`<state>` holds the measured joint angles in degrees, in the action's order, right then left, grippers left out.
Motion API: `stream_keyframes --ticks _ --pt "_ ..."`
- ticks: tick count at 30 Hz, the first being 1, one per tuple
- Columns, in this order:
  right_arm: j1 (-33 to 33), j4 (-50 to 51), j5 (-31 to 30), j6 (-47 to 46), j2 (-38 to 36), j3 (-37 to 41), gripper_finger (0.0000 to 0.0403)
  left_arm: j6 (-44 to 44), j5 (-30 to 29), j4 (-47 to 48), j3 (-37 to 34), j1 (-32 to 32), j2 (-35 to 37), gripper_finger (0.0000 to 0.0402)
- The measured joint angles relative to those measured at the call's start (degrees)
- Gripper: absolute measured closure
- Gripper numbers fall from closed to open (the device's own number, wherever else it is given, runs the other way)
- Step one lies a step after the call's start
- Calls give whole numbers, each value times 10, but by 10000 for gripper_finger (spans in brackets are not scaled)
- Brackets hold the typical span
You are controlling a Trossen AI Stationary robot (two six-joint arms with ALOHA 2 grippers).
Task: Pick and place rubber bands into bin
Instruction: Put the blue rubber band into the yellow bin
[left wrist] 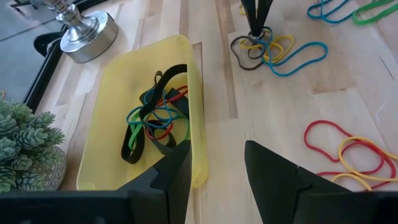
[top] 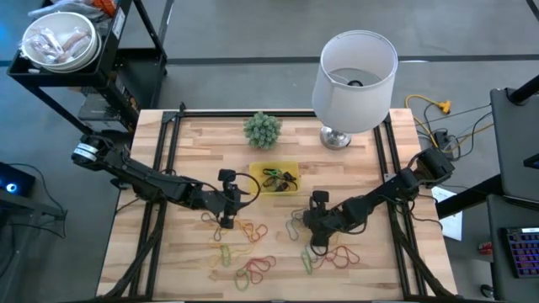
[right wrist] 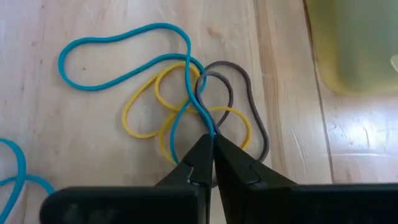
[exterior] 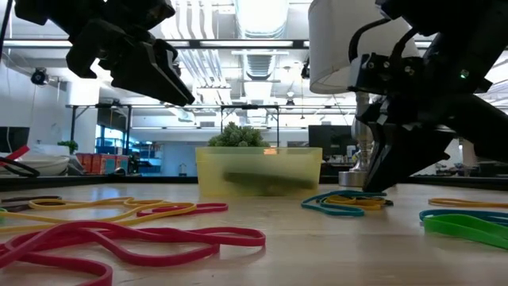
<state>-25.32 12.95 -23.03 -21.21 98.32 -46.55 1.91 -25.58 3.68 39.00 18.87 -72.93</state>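
- We are looking at a wooden desk [top: 370, 244] carrying everything that follows, with both dark arms reaching in over it from opposite sides.
- We are noting a white lampshade [top: 354, 69] on a metal lamp base [top: 335, 137] standing at the desk's far edge, and a little green plant [top: 262, 129] sitting beside it.
- We are finding the bin [top: 276, 167], a shallow yellow tray, lying just in front of the plant near the desk's middle; it is already holding several rubber bands in the bin [left wrist: 155, 121], blue, red, green and black, tangled together.
- We are seeing the left gripper [left wrist: 214, 165] hanging just beside the bin's near wall, its fingers standing well apart and holding nothing.
- We are seeing the right gripper [right wrist: 209, 148] lowered to the desk a little way from the bin, its fingers pressed together and pinching a small cluster of bands [right wrist: 186, 102]: a blue loop, a yellow loop and a brown loop overlapping one another. The tips are closing where these strands cross; we cannot tell exactly which strands are caught.
- We are counting many loose rubber bands [top: 248, 244] lying scattered over the near half of the desk, red, yellow, green and orange, all outside the bin.
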Motion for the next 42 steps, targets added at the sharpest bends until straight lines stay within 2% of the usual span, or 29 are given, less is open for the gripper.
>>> stream_keyframes --ticks 14,21,29,36,42 --pt "-12 4 -18 52 -4 -25 395 0 0 0 0 0 0 267" --pt "-33 9 -90 112 -6 -52 395 0 0 0 0 0 0 267" --pt "-52 50 -195 189 -23 -119 395 0 0 -1 0 0 0 267" --pt "-50 53 -247 306 -28 -188 395 0 0 -1 0 0 0 267" --pt "-20 53 -269 402 -28 -243 395 0 0 -1 0 0 0 267"
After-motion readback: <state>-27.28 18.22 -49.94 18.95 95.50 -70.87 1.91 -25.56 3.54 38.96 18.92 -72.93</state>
